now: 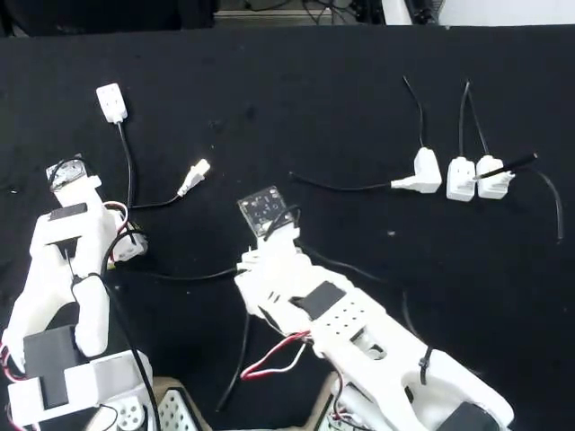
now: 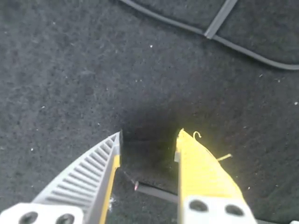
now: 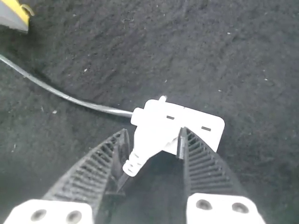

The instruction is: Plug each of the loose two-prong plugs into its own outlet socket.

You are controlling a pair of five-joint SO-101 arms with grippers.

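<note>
In the right wrist view a white socket (image 3: 180, 122) with two slots lies on the black mat, its thin cable (image 3: 56, 92) running off to one side. My right gripper (image 3: 153, 133) is open, its fingers on either side of a white plug over the socket. My left gripper (image 2: 149, 134) is open over bare mat with nothing between its fingers. In the high view a loose white plug (image 1: 194, 177) and a white socket (image 1: 111, 101) lie at the back left. An angled plug (image 1: 422, 172) lies at the right beside two white socket pieces (image 1: 460, 178) (image 1: 492, 177).
The left arm (image 1: 67, 242) stands at the left edge and the right arm (image 1: 305, 296) reaches in from the bottom right. Thin black cables (image 1: 180, 275) cross the mat between them. A yellow fingertip (image 3: 14, 16) of the other arm shows near the socket's cable.
</note>
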